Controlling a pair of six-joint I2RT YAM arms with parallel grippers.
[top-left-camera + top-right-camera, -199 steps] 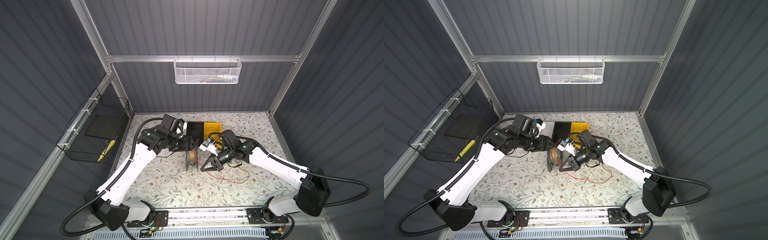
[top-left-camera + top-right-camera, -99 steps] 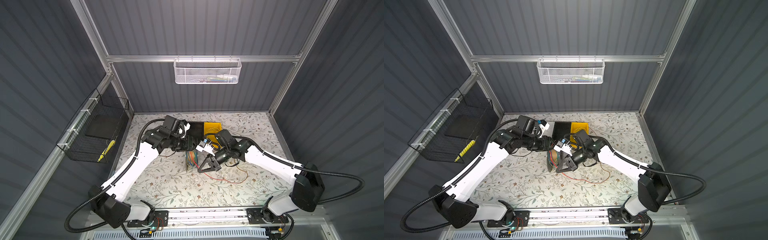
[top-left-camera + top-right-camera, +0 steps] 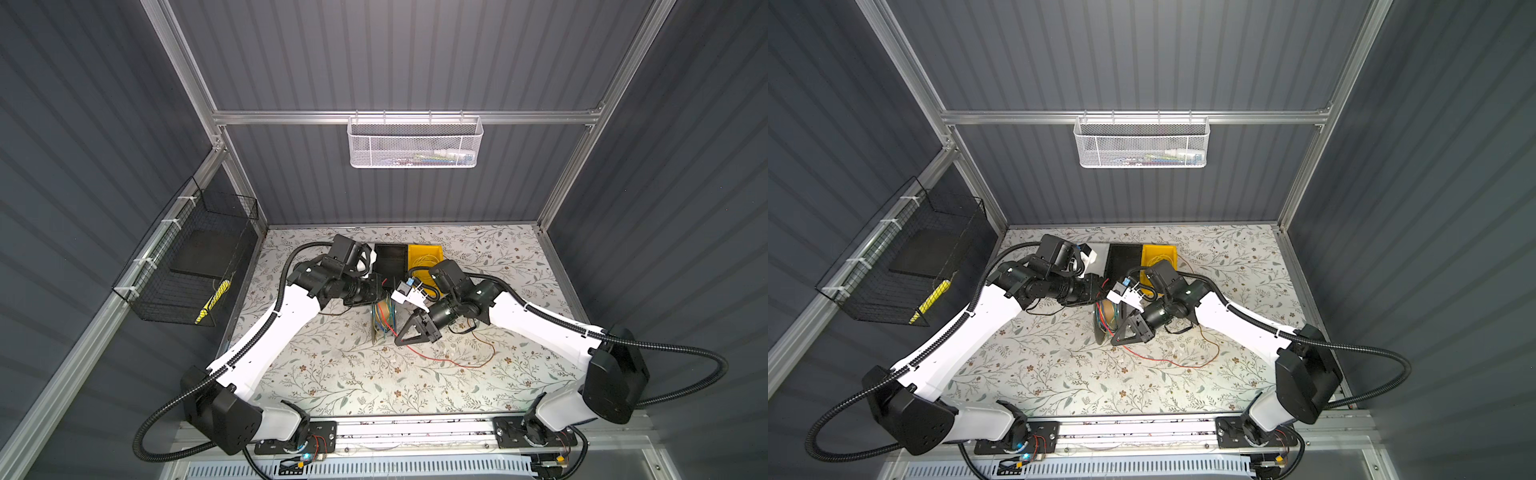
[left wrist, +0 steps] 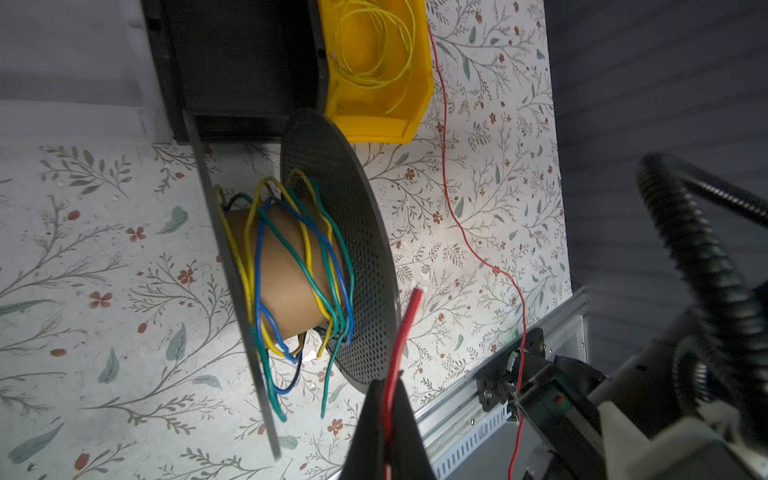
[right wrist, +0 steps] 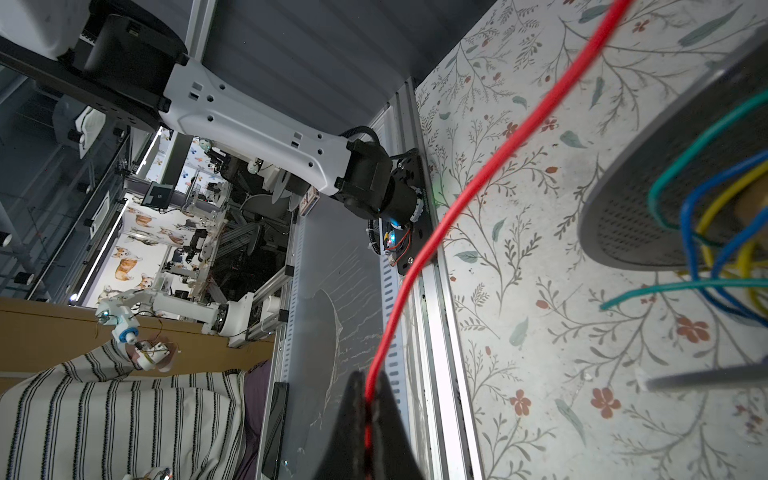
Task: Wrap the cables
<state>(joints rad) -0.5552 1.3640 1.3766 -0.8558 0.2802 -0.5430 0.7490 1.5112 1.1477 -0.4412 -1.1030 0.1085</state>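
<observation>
Your two top views hang high above the front rail (image 3: pixel 415 426) and look steeply down toward the back wall (image 3: pixel 395 199), far enough off to hold the whole workspace. They share nearly all of the floral table (image 3: pixel 1059 374), merely shifted sideways. Your left wrist camera sits just behind the left gripper (image 4: pixel 387 380) and looks along it at close range, with the spool (image 4: pixel 291 266) just ahead of the tips and the yellow bin (image 4: pixel 374 120) beyond. Your right wrist camera sits behind the right gripper (image 5: pixel 369 376), facing past its tips toward the front rail (the room outside shows too). Both wrist views share the spool and the red cable (image 5: pixel 478 183).
</observation>
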